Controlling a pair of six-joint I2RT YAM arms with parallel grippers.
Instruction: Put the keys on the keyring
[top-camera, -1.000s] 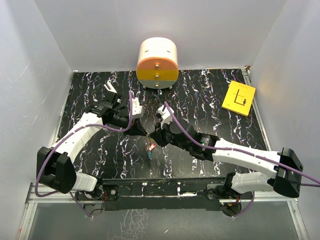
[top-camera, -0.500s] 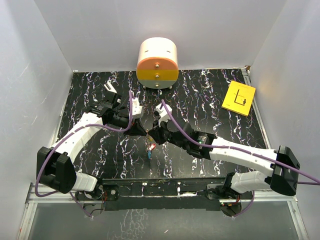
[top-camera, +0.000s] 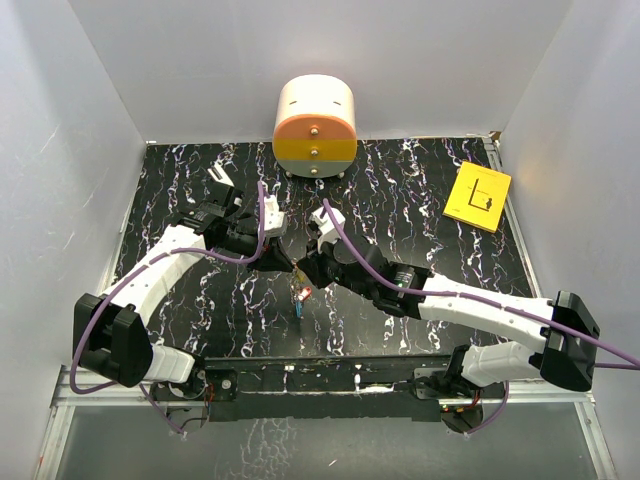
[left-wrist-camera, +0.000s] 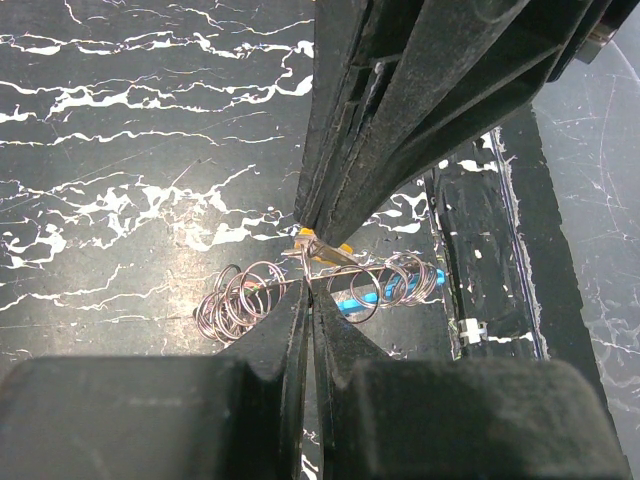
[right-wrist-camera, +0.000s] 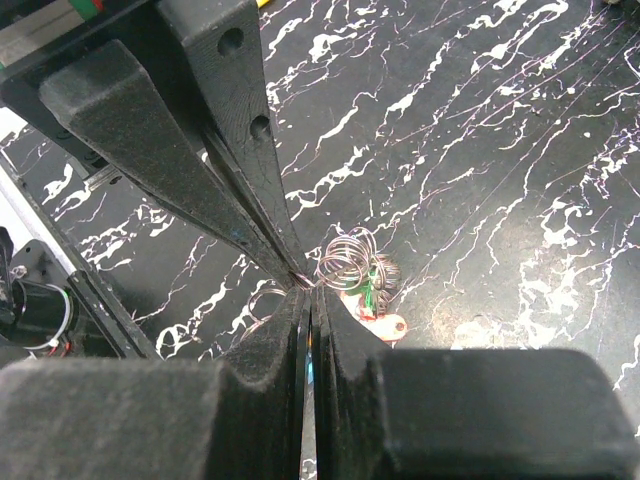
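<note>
Top external view shows both arms reaching in toward the middle of the black, white-veined table (top-camera: 180, 180), where the left tool (top-camera: 288, 264) and the right tool (top-camera: 303, 268) meet tip to tip. Both tools are closed, the jaws of each pressed together with no gap showing. From the left wrist camera, the narrow fingertips of the two tools come together on the keyring (left-wrist-camera: 245, 295), a loose tangle of thin wire loops that spreads out to either side of the meeting point. As far as the wrist views show, each tool is pinching a strand of that wire. The keys (top-camera: 300, 296) hang in a small bunch just below the joined tips, near the centre of the table and toward its near edge. The blue key (left-wrist-camera: 357, 298) lies among the loops on the right of the left wrist picture. From the right wrist camera the red key (right-wrist-camera: 378, 324) sits in the bunch, with the green key (right-wrist-camera: 371, 287) just above it, against a coil of rings. Whether every key is threaded onto the wire cannot be told at this size. At the far edge of the table stands a round white and orange container (top-camera: 315, 126). A yellow booklet (top-camera: 478, 196) lies flat near the far right corner, well apart from the tools.
</note>
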